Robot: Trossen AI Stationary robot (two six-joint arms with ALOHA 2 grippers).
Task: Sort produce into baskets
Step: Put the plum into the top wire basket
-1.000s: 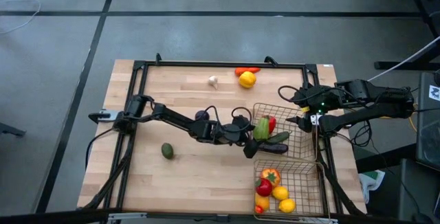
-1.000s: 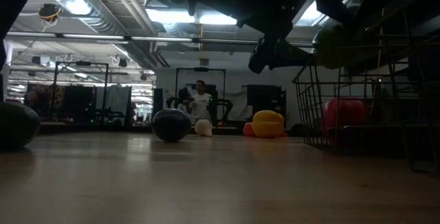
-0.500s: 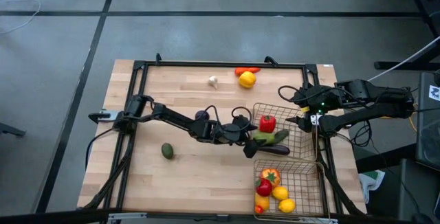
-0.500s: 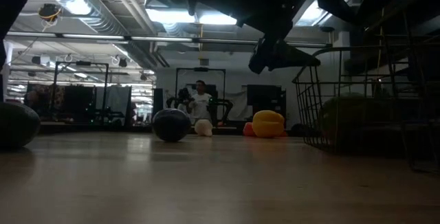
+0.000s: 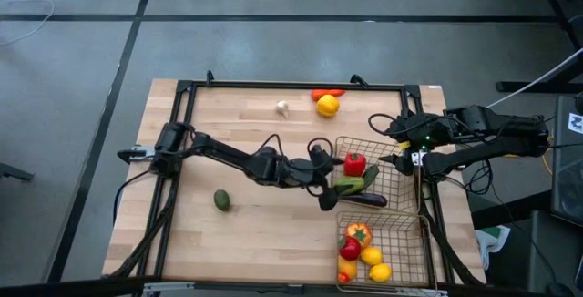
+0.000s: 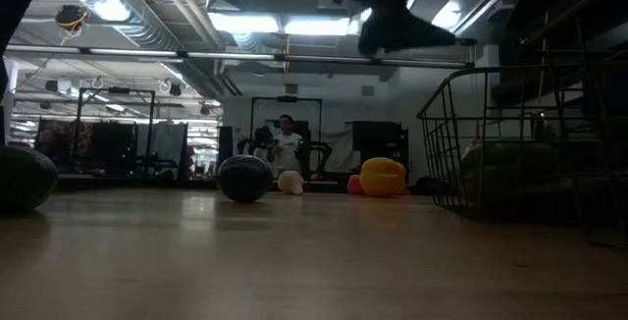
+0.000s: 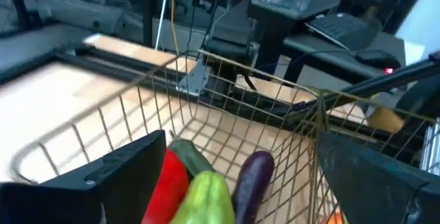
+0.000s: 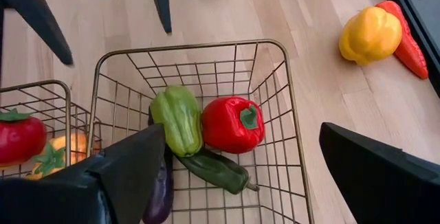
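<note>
High view: the left claw (image 5: pixel 325 177) hangs spread and empty at the left rim of the upper square wire-mesh basket (image 5: pixel 397 144), right of centre. Inside lie a light green pepper (image 5: pixel 348 184) and a red pepper (image 5: pixel 354 163). The right claw (image 5: pixel 393 143), also spread, waits at that basket's upper right corner.

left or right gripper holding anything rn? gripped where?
Nothing held. Left gripper is open at the basket edge; right gripper is open above it. The green pepper lies inside.

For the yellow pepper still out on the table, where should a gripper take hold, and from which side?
Grip the yellow pepper across its rounded body, coming straight down from above. One flank sits tight against the red-orange piece, so probably set the fingers across the other two sides, which face bare table.
</note>
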